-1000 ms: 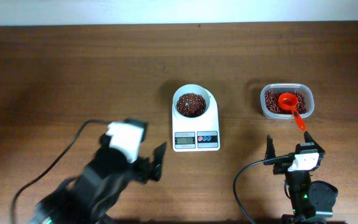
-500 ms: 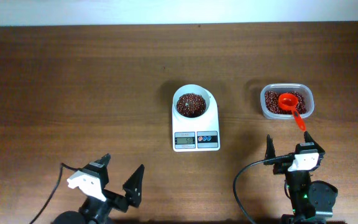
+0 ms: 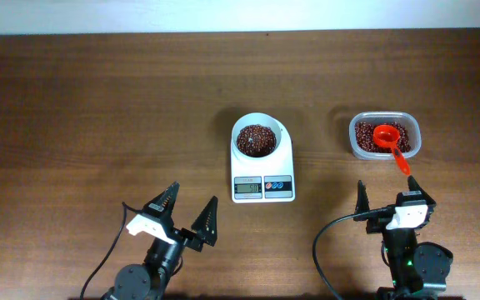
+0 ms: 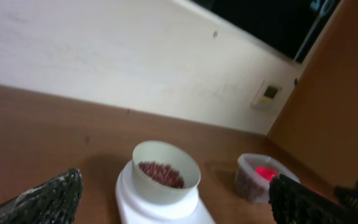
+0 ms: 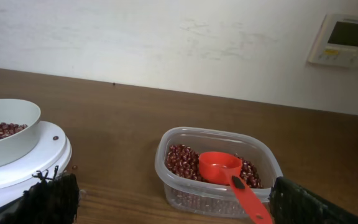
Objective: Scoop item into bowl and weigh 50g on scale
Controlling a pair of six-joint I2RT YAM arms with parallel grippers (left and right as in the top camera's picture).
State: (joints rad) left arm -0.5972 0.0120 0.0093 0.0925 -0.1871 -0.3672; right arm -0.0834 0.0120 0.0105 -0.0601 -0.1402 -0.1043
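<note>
Both arms sit at the near edge of the table (image 3: 98,108). The left claw (image 3: 192,200) and the right claw (image 3: 386,187) each have their fingers spread apart and hold nothing, so I judge the step in hand to be checking the weight and topping up if needed. The scale (image 3: 286,158) is at the middle of the table and carries the white bowl (image 3: 257,117), which holds a heap of red-brown beans (image 3: 256,140) sitting below the rim. The display (image 3: 247,188) is too small for me to read, so I can't tell how close I am to 50 g. To the right, well apart from the scale, the clear tub (image 3: 412,125) holds more beans, with the red scoop (image 3: 386,136) resting in them, its handle angled over the near right rim. If more is needed, I'd take that handle with the right claw, lift a small amount and tip it in slowly, touching neither bowl nor scale.
</note>
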